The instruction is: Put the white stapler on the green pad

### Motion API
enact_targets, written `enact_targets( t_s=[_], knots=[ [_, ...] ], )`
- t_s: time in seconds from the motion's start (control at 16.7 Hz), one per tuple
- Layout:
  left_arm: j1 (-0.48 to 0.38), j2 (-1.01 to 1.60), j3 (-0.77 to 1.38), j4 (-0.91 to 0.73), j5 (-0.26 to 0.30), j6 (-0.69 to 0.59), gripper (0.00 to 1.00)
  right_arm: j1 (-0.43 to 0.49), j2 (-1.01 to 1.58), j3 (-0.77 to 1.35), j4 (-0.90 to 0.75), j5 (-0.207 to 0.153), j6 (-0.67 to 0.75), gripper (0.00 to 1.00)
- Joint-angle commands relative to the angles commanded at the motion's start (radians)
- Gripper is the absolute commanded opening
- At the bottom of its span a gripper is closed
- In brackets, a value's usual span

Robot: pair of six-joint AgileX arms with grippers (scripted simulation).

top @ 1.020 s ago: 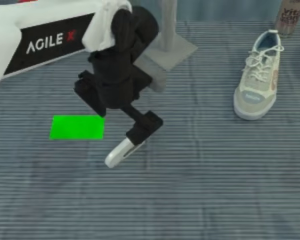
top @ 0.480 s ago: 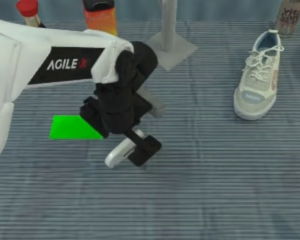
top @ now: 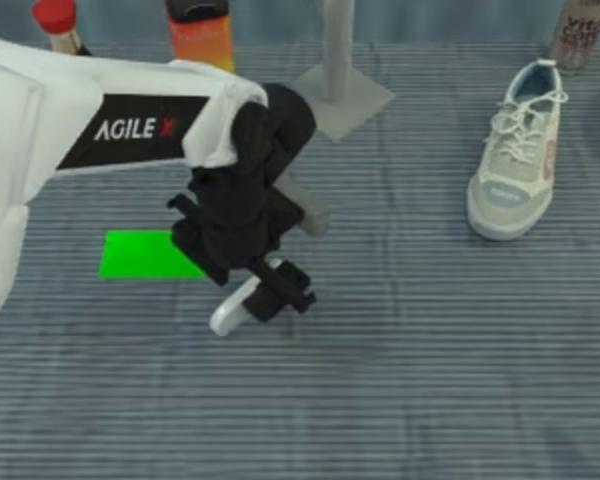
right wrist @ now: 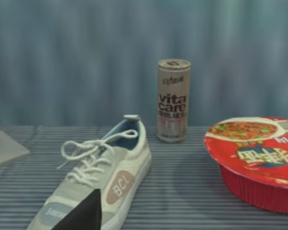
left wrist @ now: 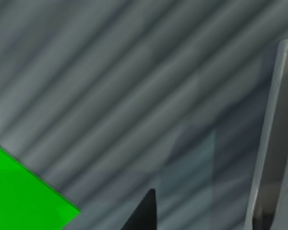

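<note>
The left gripper point(top: 280, 290) is down over the stapler point(top: 232, 312), covering its upper-right end; its fingers seem to straddle the white body, but whether they are clamped on it or only beside it cannot be told from above. The stapler lies slanted on the striped cloth point(top: 430, 380), just right of and below the pad point(top: 145, 254) — close to it, not on it; the pad's right end is hidden under the arm. The left wrist view shows a corner of the pad point(left wrist: 19, 196) and one dark fingertip point(left wrist: 145, 213); the right arm is out of the top view, its camera facing a sneaker point(right wrist: 98, 184), a can point(right wrist: 173, 100) and a red bowl point(right wrist: 257, 160).
</note>
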Motion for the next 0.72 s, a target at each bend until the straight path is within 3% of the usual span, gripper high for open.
enact_targets(
  t_s=[0.36,0.72],
  knots=[
    [0.0,0.0,0.0,0.0,0.0,0.0,0.02,0.0,0.0,0.0,0.0,0.0,0.0,1.0],
    [0.0,0.0,0.0,0.0,0.0,0.0,0.0,0.0,0.0,0.0,0.0,0.0,0.0,1.0]
  ],
)
